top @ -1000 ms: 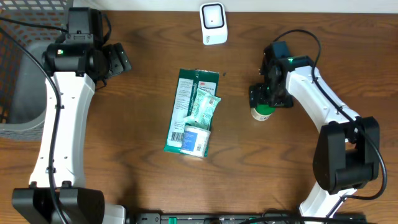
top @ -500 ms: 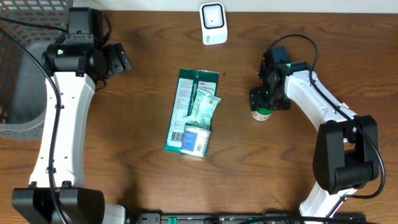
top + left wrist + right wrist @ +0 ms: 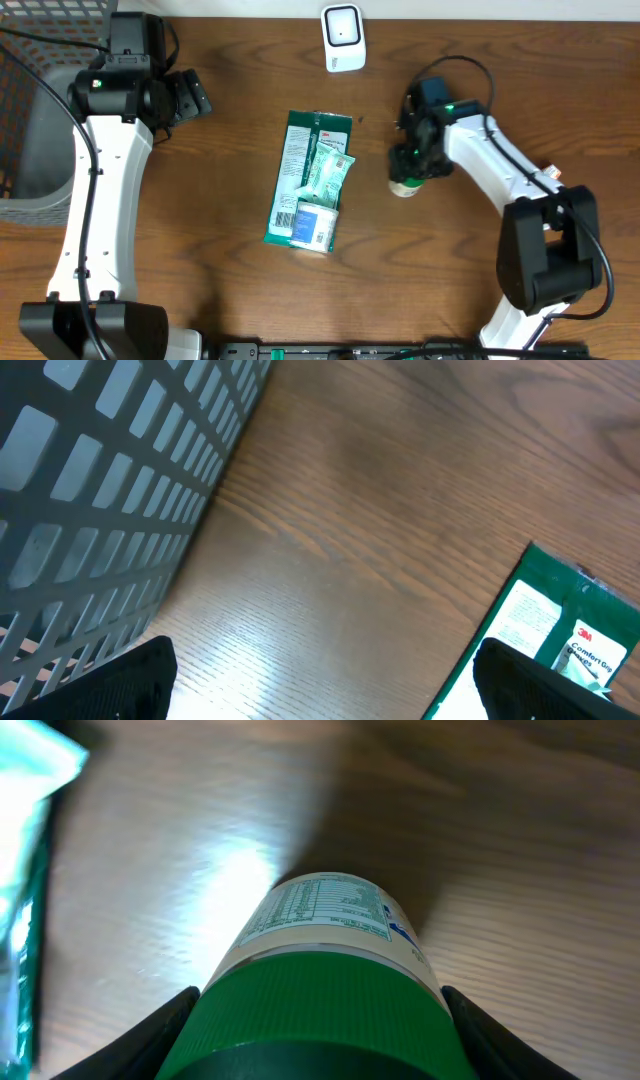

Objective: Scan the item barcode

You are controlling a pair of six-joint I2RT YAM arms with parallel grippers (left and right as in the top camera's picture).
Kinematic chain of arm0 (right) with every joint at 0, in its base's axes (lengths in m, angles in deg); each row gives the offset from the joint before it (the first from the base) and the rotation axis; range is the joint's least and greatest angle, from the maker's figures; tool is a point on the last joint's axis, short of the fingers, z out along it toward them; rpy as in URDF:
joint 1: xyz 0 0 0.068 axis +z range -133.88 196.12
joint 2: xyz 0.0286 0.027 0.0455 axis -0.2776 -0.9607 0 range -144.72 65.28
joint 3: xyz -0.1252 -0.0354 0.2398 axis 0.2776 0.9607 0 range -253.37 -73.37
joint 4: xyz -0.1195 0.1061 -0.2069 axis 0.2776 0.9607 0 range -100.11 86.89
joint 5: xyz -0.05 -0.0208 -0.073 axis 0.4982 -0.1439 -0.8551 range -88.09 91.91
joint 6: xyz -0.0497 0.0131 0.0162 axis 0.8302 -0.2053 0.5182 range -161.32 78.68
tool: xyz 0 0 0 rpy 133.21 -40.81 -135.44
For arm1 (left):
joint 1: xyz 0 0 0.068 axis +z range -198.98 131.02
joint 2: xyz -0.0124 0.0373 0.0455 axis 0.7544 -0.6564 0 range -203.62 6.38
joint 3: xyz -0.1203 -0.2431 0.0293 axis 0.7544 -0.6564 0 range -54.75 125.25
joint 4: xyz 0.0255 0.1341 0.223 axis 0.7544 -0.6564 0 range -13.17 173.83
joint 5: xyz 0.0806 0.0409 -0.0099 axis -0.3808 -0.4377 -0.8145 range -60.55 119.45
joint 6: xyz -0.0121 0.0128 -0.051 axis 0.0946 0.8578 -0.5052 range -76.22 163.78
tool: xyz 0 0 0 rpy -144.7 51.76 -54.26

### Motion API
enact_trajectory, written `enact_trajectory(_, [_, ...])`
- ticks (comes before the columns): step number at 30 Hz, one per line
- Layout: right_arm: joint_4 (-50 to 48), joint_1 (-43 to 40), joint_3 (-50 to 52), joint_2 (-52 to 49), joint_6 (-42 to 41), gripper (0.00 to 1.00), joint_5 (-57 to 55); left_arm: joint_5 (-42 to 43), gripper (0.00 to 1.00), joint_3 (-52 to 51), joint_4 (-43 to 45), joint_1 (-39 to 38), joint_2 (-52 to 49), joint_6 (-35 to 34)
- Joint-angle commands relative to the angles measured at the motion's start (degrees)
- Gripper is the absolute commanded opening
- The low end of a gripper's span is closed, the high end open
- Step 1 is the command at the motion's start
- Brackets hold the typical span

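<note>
Right wrist view: the right gripper (image 3: 318, 1030) is apparently pinching the green-capped bottle (image 3: 320, 920); the left gripper (image 3: 330, 680) is idling, spread. The scanner (image 3: 343, 38) is standing far off, so the scan is not yet done.

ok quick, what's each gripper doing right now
left gripper: open, holding nothing
right gripper: fingers either side of the bottle, gripping it

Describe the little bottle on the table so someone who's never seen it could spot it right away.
Start at the white scanner at the far edge of the table, then look right of the green packets in the middle. The small bottle sits at the right gripper: a round thing, cream-bodied with a green cap.
</note>
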State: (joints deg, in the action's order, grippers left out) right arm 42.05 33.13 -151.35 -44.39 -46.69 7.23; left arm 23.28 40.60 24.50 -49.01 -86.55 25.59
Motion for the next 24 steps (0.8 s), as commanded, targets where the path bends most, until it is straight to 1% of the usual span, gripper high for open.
enact_trajectory(1, [-0.2, 3.0, -1.6, -0.1, 2.9, 0.62, -5.1, -0.7, 0.96, -0.4, 0.0, 0.3, -0.5, -0.1])
enact_trajectory(3, [-0.2, 3.8, -1.6, -0.1, 2.9, 0.71, -6.3, -0.7, 0.96, -0.4, 0.0, 0.3, -0.5, -0.1])
enact_trajectory(4, [-0.2, 4.3, -1.6, -0.1, 2.9, 0.79, -6.3, -0.7, 0.96, -0.4, 0.0, 0.3, -0.5, -0.1])
enact_trajectory(5, [-0.3, 4.6, -1.6, -0.1, 2.9, 0.93, -6.3, -0.7, 0.96, -0.4, 0.0, 0.3, -0.5, -0.1])
enact_trajectory(6, [-0.3, 4.8, -1.6, -0.1, 2.9, 0.99, -6.3, -0.7, 0.96, -0.4, 0.0, 0.3, -0.5, -0.1])
enact_trajectory(15, [-1.0, 5.1, -0.1, -0.1, 2.9, 0.99, -6.4, -0.7, 0.96, -0.4, 0.0, 0.3, -0.5, -0.1])
enact_trajectory(17, [-2.3, 5.2, 1.2, -0.1, 2.9, 0.95, -6.4, -0.7, 0.96, -0.4, 0.0, 0.3, -0.5, -0.1])
enact_trajectory(18, [-3.5, 5.2, 2.1, -0.1, 2.9, 0.89, -6.4, -0.7, 0.96, -0.4, 0.0, 0.3, -0.5, -0.1])
enact_trajectory(20, [-3.6, 5.2, 2.2, -0.1, 2.8, 0.81, -6.4, -0.7, 0.96, -0.4, 0.0, 0.3, -0.5, -0.1])
enact_trajectory(24, [-3.4, 5.2, 2.2, -0.1, 2.8, 0.73, -6.4, -0.7, 0.96, -0.4, 0.0, 0.3, -0.5, -0.1])
